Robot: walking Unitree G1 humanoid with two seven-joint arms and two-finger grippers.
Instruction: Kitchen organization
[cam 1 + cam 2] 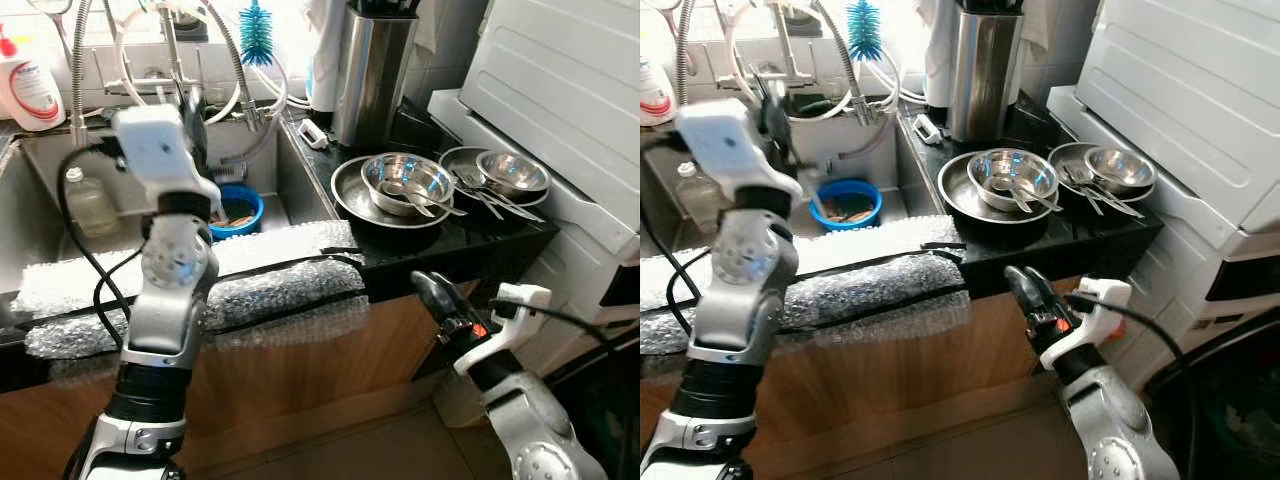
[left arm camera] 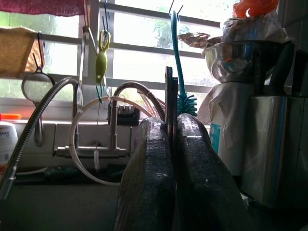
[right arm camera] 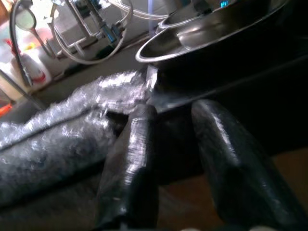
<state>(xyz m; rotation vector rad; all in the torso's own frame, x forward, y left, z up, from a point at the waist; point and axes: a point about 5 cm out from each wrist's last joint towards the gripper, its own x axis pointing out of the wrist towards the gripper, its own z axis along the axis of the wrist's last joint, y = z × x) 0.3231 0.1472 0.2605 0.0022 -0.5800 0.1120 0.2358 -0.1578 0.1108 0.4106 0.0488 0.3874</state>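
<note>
while left gripper [image 2: 174, 144] pinches thin flat blade over sink [image 1: 40, 200], right gripper [image 3: 178, 159] waits narrowly parted below counter edge [image 1: 450, 255]; blade may slip, strike faucet [image 2: 113, 120].

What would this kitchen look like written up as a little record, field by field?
Place: a black counter beside a steel sink.
On the counter: a steel plate holding a steel bowl with a spoon in it; a second bowl next to it with cutlery; a tall steel canister behind.
In the sink: a blue bowl and a clear bottle.
Sink edge: wrapped in bubble wrap.
Left gripper: raised over the sink, fingers pressed on a thin flat item.
Right gripper: low, in front of the counter edge, fingers apart.
</note>
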